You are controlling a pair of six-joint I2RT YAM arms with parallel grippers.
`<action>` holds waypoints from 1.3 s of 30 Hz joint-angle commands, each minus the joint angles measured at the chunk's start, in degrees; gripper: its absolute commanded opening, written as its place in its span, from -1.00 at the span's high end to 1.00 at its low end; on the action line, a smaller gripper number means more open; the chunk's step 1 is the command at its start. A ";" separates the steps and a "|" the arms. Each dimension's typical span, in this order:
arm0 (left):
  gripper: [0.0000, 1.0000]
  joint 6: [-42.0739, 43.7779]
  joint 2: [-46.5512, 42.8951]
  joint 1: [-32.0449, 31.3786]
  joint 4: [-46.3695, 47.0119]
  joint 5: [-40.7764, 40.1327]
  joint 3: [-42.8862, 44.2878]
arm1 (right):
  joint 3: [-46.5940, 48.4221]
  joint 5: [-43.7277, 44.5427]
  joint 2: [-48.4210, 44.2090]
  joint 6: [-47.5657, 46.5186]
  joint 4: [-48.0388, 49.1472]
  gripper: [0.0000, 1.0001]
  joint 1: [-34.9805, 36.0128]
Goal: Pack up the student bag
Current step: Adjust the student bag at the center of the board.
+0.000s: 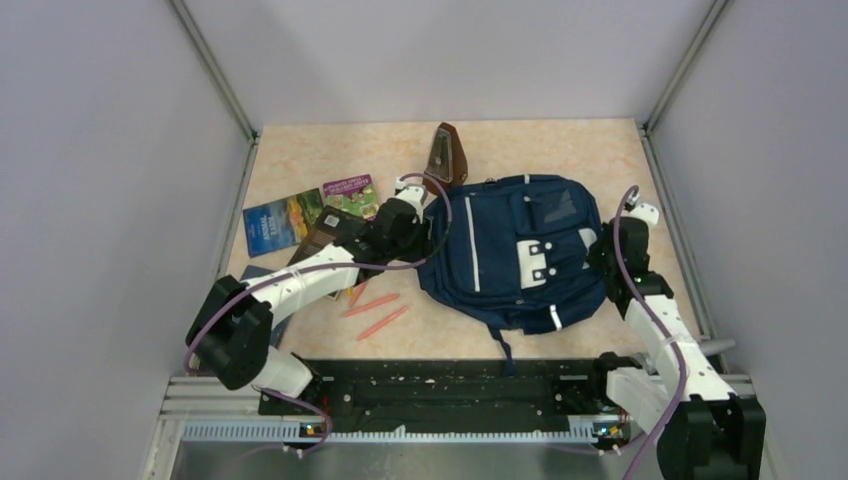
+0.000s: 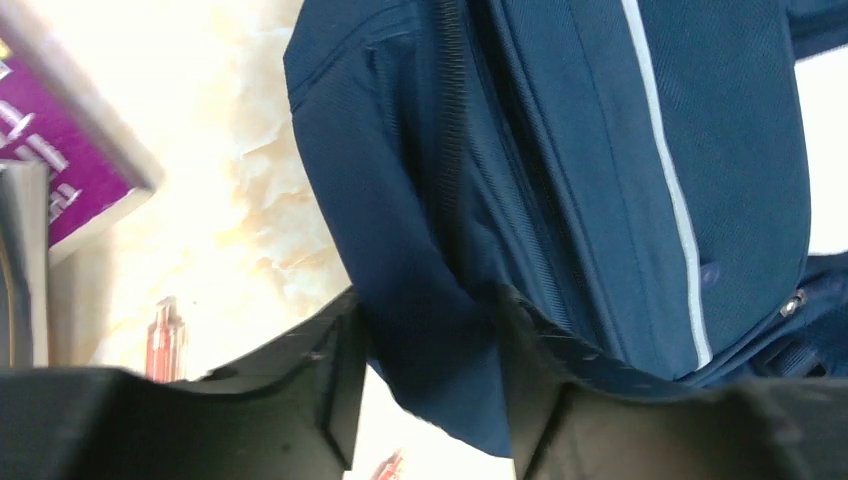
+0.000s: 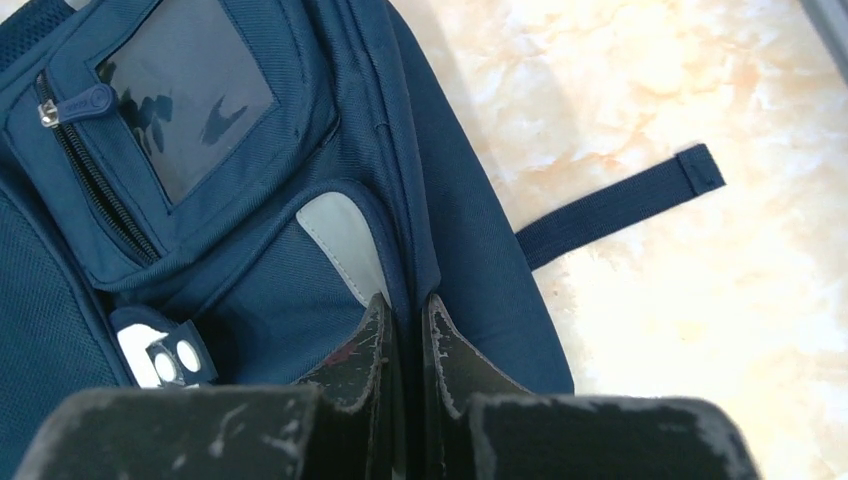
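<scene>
The student bag [image 1: 520,250], a navy backpack with thin light stripes and pale front patches, lies front-up on the table right of centre. Its zips look shut. My left gripper [image 1: 425,235] is at the bag's left edge. In the left wrist view [image 2: 430,310] its jaws stand around a thick fold of the bag's fabric [image 2: 600,150]. My right gripper [image 1: 600,255] is at the bag's right edge. In the right wrist view [image 3: 408,300] its jaws are nearly together, pinching the side seam of the bag [image 3: 250,270].
Left of the bag lie a landscape-cover book [image 1: 285,220], a purple book [image 1: 352,195], a dark notebook [image 1: 320,235] and a dark blue book [image 1: 250,272] under my left arm. Three orange pens [image 1: 372,305] lie in front. A brown metronome [image 1: 447,155] stands behind. A loose strap [image 3: 620,205] trails toward the front.
</scene>
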 commanded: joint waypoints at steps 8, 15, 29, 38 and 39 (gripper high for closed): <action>-0.53 7.54 -12.65 -1.68 1.25 -10.17 -2.52 | 1.14 0.54 1.22 3.34 4.58 -0.70 1.54; -0.58 11.57 -15.19 -13.51 10.48 -4.81 -12.02 | -1.15 2.04 -4.00 6.18 -1.58 -0.97 1.54; -0.53 27.40 2.86 -27.84 18.96 -5.63 -7.31 | -4.52 -5.33 -12.49 8.19 -8.92 -0.98 1.60; -0.47 29.08 10.55 -28.74 20.64 -9.92 -4.49 | -3.16 -8.78 -13.60 9.31 -9.11 -0.97 1.63; -0.47 29.29 10.94 -28.74 20.69 -9.88 -4.24 | -3.07 -9.06 -13.38 9.40 -9.07 -0.97 1.67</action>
